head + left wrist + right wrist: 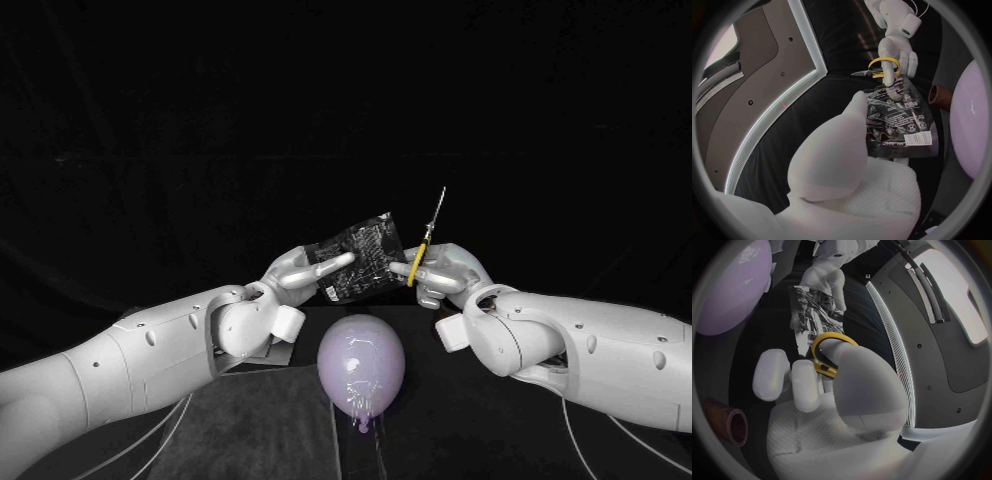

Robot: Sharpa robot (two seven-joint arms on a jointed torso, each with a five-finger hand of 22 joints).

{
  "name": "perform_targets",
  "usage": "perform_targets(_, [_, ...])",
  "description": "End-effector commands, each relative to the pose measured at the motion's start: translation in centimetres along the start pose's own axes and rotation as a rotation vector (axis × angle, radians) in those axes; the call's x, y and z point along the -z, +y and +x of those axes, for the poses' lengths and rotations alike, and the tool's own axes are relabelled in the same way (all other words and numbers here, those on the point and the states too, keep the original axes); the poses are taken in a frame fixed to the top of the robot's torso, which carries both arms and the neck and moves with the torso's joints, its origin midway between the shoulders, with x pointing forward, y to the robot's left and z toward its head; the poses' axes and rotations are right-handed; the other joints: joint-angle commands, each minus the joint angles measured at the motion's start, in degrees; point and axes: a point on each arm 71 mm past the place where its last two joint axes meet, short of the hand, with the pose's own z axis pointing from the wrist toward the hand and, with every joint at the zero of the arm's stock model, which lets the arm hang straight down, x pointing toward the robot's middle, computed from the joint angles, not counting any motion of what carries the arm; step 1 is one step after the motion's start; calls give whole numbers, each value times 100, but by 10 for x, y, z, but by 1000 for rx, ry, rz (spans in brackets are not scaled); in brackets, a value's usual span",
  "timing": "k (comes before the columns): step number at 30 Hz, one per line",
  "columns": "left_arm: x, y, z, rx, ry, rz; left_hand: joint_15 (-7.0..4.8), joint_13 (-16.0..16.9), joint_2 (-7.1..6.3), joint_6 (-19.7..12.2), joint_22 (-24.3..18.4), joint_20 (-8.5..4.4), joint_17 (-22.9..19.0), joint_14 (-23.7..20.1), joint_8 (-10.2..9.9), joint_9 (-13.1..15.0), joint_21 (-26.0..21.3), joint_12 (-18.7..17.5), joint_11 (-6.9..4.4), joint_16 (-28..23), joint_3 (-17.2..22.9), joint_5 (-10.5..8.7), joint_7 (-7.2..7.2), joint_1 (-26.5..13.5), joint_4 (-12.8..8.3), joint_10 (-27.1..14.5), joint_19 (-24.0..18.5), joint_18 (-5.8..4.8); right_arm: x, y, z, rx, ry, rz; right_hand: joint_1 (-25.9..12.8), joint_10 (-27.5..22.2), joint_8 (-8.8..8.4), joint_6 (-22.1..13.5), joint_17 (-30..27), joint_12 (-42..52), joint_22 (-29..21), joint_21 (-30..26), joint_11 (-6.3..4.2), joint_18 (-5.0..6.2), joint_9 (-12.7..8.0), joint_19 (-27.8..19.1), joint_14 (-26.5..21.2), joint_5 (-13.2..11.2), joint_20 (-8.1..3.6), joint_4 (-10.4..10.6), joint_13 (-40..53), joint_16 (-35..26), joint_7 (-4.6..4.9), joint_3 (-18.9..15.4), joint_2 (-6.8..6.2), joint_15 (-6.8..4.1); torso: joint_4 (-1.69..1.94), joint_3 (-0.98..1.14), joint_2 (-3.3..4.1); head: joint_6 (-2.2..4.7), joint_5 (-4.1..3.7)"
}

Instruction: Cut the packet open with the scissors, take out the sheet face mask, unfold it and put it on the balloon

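- The dark, glossy foil packet [368,255] with white printing is being held up in the air above the table, tilted, between the two hands. It is hanging just above the balloon without touching it.
- Judging by its look, it is thin, light and floppy, with a slick skin that could slip from a loose pinch. The wet mask inside is probably soft and easy to tear.
- The best hold seems to be a firm pinch on the flat body near one side edge. That is leaving the far edge free as a strip for the blades.
- The left hand [303,275] is pinching the packet, with the thumb lying across its printed face and the fingers behind.
- The right hand [454,270] is gripping the yellow-handled metal scissors [418,260]. A finger is passing through the yellow loop, right beside the packet's edge.
- The thin blades are pointing upward, away from the packet. They appear to be closed.
- No cut is showing on the packet, so the opening step appears not yet done.
- The pale lilac, egg-shaped balloon [362,370] is sitting on the black table [260,430], knot toward the robot.
- A brown tube [722,419] is lying near the balloon.
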Motion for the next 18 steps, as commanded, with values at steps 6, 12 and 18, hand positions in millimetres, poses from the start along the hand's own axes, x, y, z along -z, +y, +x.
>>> perform_targets(6, [-3,2,2,-40,-25,-15,59,89,280,787,304,-12,430,1775,323,189,644,284,205,569,122,-1,240,161,6,1073,2238,89,0,2,5,-16,29,-14,-27,1058,13,-3,7,11,303,-35,-477,4,164,-13,99,37,-36,3,9,28,-37,40,34,-55,7,-4,3,6,-17])
perform_targets(12, [-4,5,5,-49,-17,-55,72,41,278,1163,286,13,485,2174,345,122,769,325,229,706,247,-6,337,174,209,1538,2638,89,0,2,9,-21,41,-14,-27,1058,13,-3,7,11,303,-35,-477,4,164,-13,99,37,-36,3,9,28,-37,40,34,-55,2,-3,4,-15,-30])
perform_targets(18, [-6,8,11,-44,7,-78,41,25,173,1252,231,15,487,2291,277,47,762,252,208,711,242,-8,352,90,439,1674,2783,89,-2,2,15,-24,53,-14,-27,1058,13,-3,7,11,303,-35,-477,4,164,-13,99,37,-36,3,9,28,-37,40,34,-55,4,-1,3,-25,-30])
